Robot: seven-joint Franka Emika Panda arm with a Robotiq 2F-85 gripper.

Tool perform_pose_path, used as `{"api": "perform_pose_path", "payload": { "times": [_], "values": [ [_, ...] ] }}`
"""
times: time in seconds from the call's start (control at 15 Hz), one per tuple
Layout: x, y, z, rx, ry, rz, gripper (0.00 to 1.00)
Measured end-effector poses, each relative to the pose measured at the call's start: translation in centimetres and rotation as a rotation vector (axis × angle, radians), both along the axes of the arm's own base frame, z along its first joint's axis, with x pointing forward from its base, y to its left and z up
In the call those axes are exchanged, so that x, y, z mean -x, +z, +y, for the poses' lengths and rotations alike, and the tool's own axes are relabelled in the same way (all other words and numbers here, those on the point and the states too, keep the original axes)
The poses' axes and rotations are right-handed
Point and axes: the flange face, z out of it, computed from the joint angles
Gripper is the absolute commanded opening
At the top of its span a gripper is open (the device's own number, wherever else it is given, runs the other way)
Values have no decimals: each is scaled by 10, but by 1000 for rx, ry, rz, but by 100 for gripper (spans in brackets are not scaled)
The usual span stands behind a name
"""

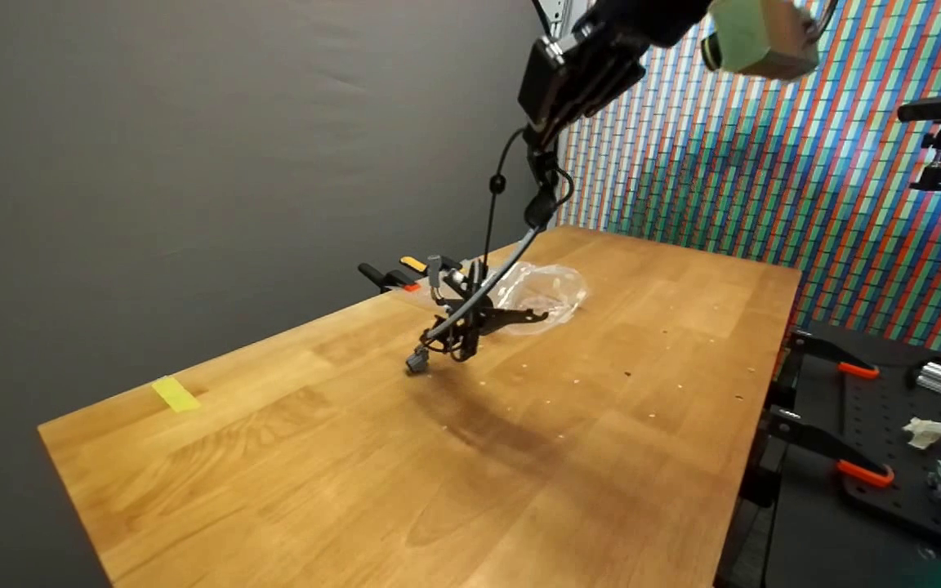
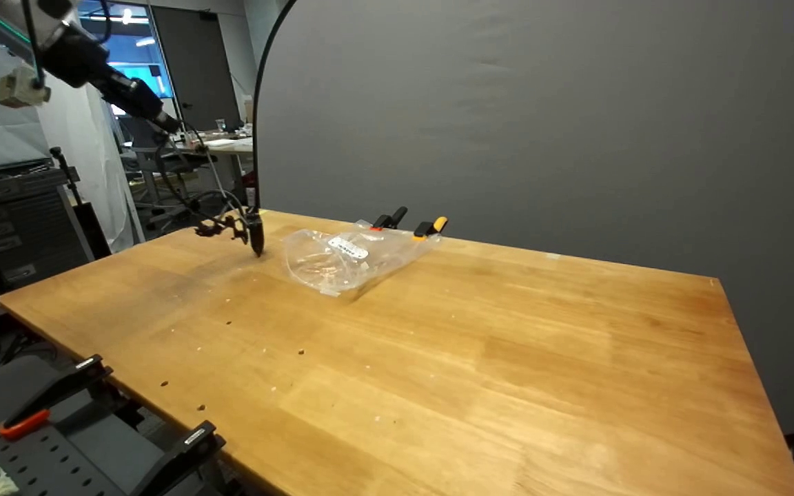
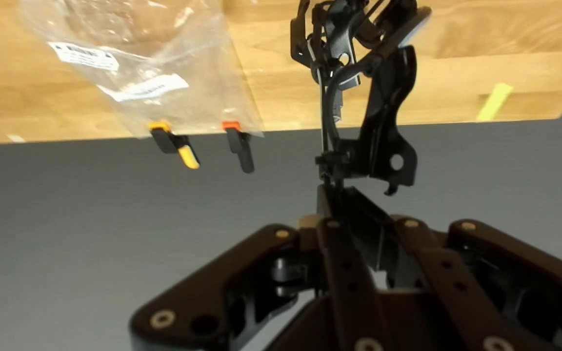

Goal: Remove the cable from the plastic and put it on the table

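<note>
Above the worktop (image 1: 291, 498), a tangled, mostly dark cable (image 1: 489, 283) hangs from the jaws, which are clenched on it up near its top; in both exterior views the whole dangling bundle is outside the plastic bag (image 2: 349, 258), so I'd call the removing done; the bag lies crumpled on the wood near the bundle, I make out no cable inside it, and a yellow-tipped clamp (image 3: 164, 140) and an orange-tipped clamp (image 3: 235, 140) sit on its end at the worktop's edge; what's left, as I judge it, is the setting down; the lowest end, a stubby connector (image 1: 417, 362), hangs close to the surface, though whether it brushes the wood I can't tell from where I stand; most of the bundle is plainly up in the air, and the jaws have not yet let go; to finish, I reckon, it wants lowering until it slumps onto the wood beside the bag rather than across it, and then releasing.
</note>
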Motion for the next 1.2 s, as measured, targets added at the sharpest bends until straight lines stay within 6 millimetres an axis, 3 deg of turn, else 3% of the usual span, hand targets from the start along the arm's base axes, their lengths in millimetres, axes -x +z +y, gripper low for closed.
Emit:
{"api": "perform_pose_path", "payload": {
  "times": [0.2, 0.4, 1.07, 1.13, 1.2],
  "values": [
    [-15, -31, -68, 20, -135, 27, 2],
    [-10, -65, -123, 77, -209, 91, 2],
    [-9, -143, -248, 162, -396, 221, 2],
    [-8, -147, -259, 165, -415, 228, 4],
    [-6, -152, -270, 169, -432, 233, 34]
  ]
}}
